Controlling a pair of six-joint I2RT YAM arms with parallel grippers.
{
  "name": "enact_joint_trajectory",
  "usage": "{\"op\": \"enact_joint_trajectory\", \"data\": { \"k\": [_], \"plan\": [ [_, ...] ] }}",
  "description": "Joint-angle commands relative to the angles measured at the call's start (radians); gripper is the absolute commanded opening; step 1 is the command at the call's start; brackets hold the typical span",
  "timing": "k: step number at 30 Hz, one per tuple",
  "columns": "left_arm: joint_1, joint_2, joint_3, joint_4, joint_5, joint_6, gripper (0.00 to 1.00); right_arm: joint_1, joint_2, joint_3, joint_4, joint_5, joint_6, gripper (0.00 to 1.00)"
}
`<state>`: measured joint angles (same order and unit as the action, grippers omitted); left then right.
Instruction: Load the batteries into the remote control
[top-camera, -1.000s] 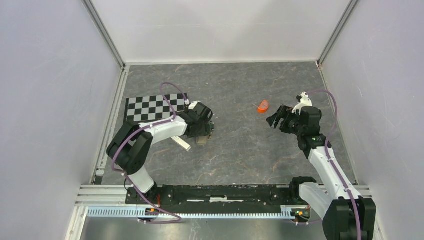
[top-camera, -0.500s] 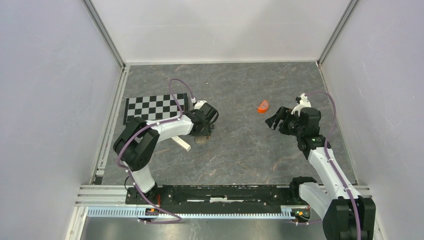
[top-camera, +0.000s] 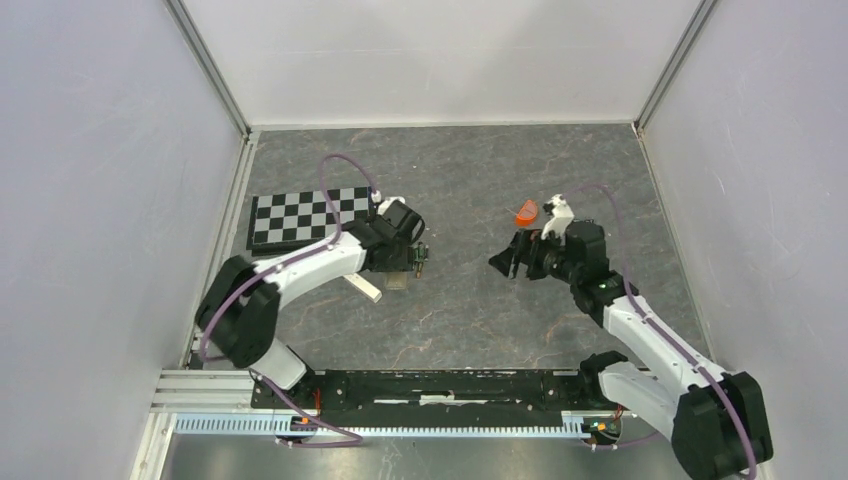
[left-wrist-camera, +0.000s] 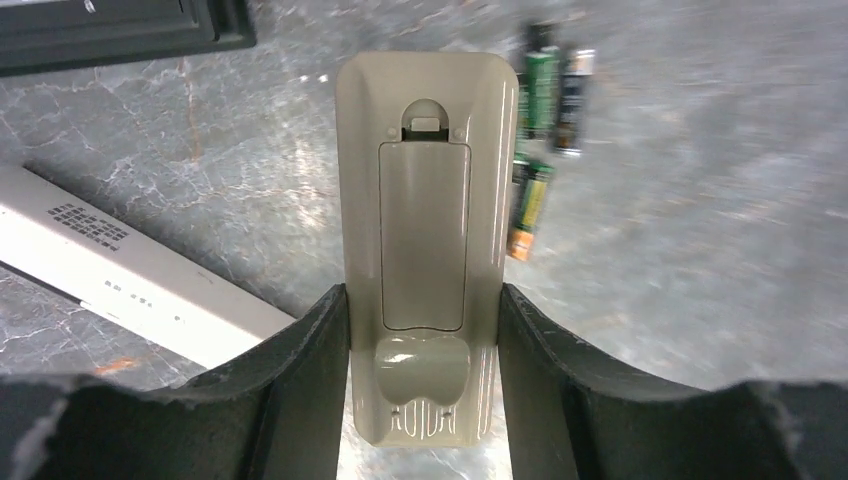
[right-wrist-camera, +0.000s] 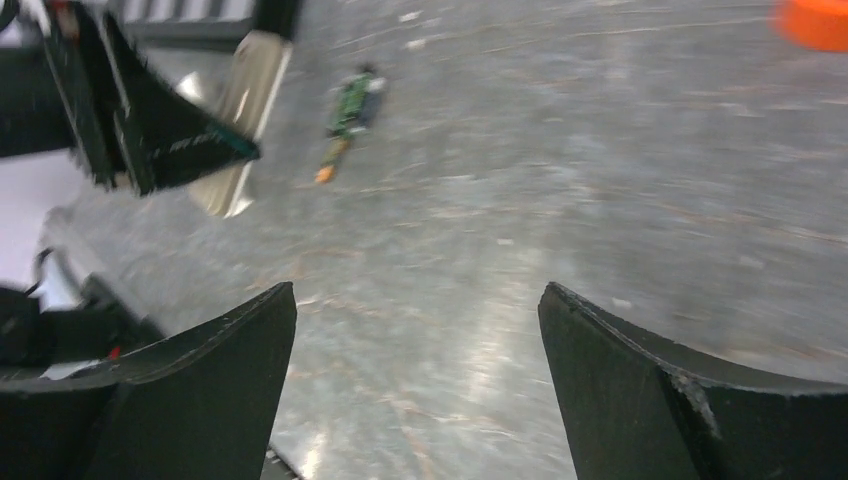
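I log left gripper now clamped on the remote control; right gripper, jaws wide, has swung toward centre.

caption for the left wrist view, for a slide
Left jaws clasp the remote control, back up, batteries lying loose on the table beside it.

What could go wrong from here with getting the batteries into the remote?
The batteries lie loose right beside the remote; the left gripper clamped on its sides could nudge it and roll them. The battery cover looks closed, so it likely must come off first. The open right gripper may scatter such small pieces.
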<state>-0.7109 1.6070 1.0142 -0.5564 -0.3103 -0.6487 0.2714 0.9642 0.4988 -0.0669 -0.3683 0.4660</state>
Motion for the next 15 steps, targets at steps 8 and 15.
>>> {"op": "enact_joint_trajectory", "data": {
  "k": [8,15],
  "plan": [
    [0.004,-0.356,-0.058,0.251,0.413,0.154,0.34,0.231,-0.038,-0.116,0.631,-0.013,0.347,0.96],
    [-0.014,-0.436,-0.095,0.345,0.402,0.402,0.35,0.268,0.063,0.134,0.4,0.034,0.298,0.96]
  ]
}}
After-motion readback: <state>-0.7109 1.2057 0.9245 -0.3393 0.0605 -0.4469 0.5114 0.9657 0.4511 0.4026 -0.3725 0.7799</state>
